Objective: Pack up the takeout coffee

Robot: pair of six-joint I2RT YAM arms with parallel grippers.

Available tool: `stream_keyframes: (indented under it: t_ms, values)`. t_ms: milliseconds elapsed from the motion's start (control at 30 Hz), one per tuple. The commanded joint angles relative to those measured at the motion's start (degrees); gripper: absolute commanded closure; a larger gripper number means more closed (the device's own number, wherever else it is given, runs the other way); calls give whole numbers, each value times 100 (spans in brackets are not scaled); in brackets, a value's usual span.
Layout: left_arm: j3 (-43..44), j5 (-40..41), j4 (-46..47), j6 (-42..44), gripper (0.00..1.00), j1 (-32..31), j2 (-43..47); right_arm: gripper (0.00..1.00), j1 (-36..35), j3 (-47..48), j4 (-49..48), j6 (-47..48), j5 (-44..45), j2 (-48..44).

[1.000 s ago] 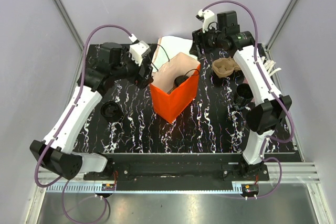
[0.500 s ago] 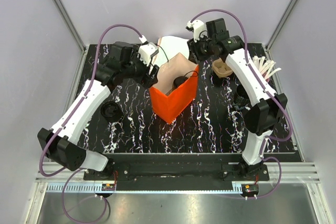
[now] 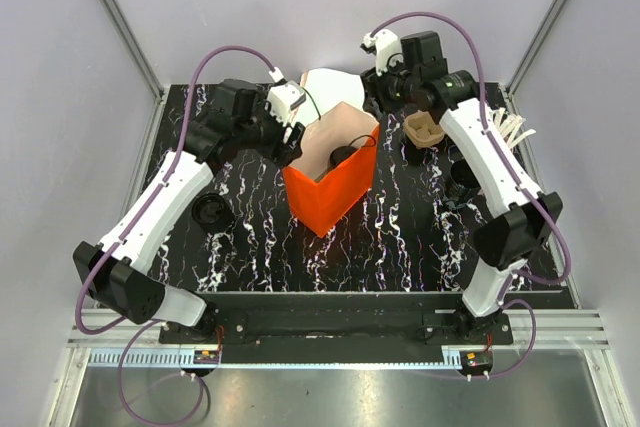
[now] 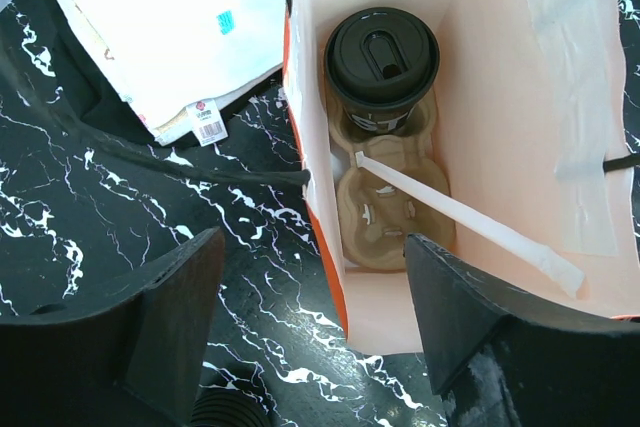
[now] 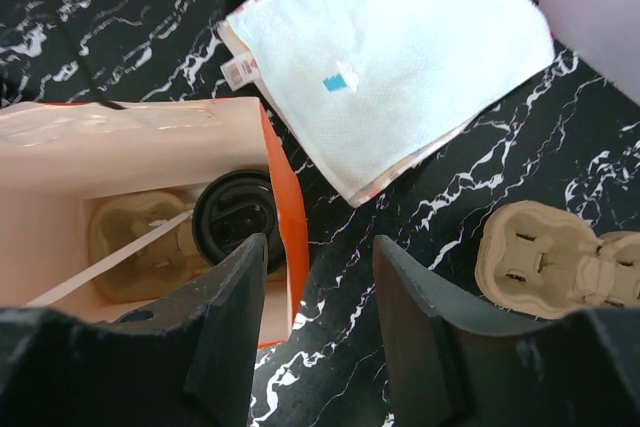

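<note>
The takeout coffee (image 4: pixel 382 57), a black cup with a lid, stands in a cardboard carrier (image 4: pixel 385 217) inside the open orange bag (image 3: pixel 335 197). It also shows in the right wrist view, takeout coffee (image 5: pixel 240 217), and from above, takeout coffee (image 3: pixel 343 155). A long white stick (image 4: pixel 470 222) lies slanted across the carrier. My left gripper (image 4: pixel 310 307) is open above the bag's left wall, which sits between its fingers. My right gripper (image 5: pixel 315 287) is open over the bag's orange back-right edge (image 5: pixel 285 237). Neither holds anything.
Folded white cloths lie behind the orange bag. A second cardboard carrier (image 3: pixel 422 129), an open black cup (image 3: pixel 463 175) and a cup of white sticks (image 3: pixel 510 130) stand on the right. A flat black disc (image 3: pixel 212 212) lies on the left.
The left arm has swung right to the bag's left rim and its jaws have narrowed somewhat. The right gripper has stayed near the bag's back-right corner.
</note>
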State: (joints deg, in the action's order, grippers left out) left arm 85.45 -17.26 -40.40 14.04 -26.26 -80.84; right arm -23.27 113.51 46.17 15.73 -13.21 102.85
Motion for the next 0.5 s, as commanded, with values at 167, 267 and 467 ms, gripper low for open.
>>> stream_keyframes:
  t_ms: [167,267,467]
  values:
    - [191,126,120,37,36,-63,-11,47,-231,-40,-65,0,-129,-424]
    - [200,135,103,55,44,-63,-28,47,-292,-31,85,53,-94,-345]
    - [209,152,33,99,53,-72,-55,48,-407,-163,138,185,205,-265]
